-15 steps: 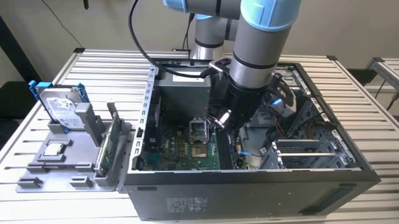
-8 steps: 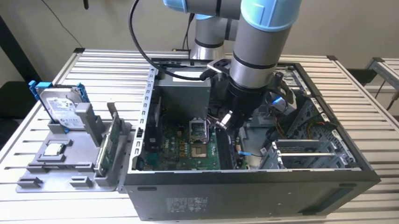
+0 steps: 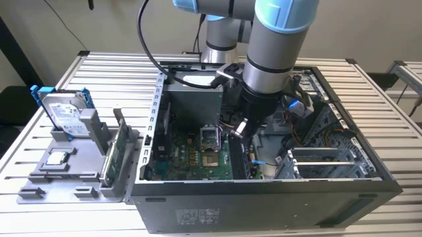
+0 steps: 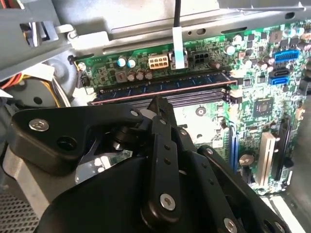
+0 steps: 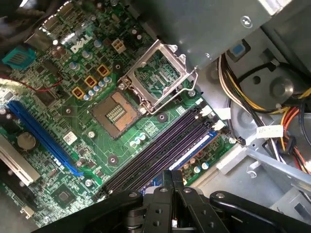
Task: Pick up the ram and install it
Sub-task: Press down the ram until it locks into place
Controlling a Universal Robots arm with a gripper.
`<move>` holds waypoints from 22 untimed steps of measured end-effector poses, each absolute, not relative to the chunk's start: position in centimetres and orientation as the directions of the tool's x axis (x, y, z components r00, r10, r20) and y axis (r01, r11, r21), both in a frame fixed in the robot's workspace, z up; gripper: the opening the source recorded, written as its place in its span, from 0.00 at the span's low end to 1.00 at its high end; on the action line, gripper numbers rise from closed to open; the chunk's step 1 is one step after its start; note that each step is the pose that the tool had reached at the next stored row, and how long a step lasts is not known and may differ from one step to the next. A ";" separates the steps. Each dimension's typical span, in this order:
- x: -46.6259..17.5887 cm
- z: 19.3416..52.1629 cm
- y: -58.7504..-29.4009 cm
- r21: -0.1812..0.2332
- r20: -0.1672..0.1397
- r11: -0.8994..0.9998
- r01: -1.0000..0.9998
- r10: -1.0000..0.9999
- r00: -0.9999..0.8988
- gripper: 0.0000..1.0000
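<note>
Case walls [image 3: 264, 197] box the tool [image 3: 240, 129] in on every side, and the arm [image 3: 270, 59] reaches down through the open top, close to the drive cage [image 3: 329, 163] and loose cables [image 3: 300, 106]. In the second wrist view the ram [image 4: 160, 87] sits on edge in a motherboard [image 4: 252, 87] slot, just beyond the fingertips [image 4: 158, 104], which are pressed together and hold nothing. The first wrist view shows the tool [image 5: 172, 182] at the slots' [image 5: 160, 153] edge.

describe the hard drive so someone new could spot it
On the exterior view's left, beside the open computer case, sits a grey holder. The hard drive stands upright at its far end: silver, in a blue frame, far bigger than the small square chip lying flat before it.
</note>
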State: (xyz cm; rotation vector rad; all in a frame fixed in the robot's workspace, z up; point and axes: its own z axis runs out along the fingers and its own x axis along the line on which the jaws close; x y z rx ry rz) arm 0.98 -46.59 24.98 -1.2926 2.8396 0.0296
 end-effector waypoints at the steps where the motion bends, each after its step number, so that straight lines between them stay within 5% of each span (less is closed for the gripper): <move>1: 1.0 25.0 -46.6 0.008 -0.027 0.646 -0.763 -0.763 -0.646 0.11; 22: 1.0 25.0 -46.6 0.009 -0.027 0.340 -0.940 -0.940 -0.340 0.11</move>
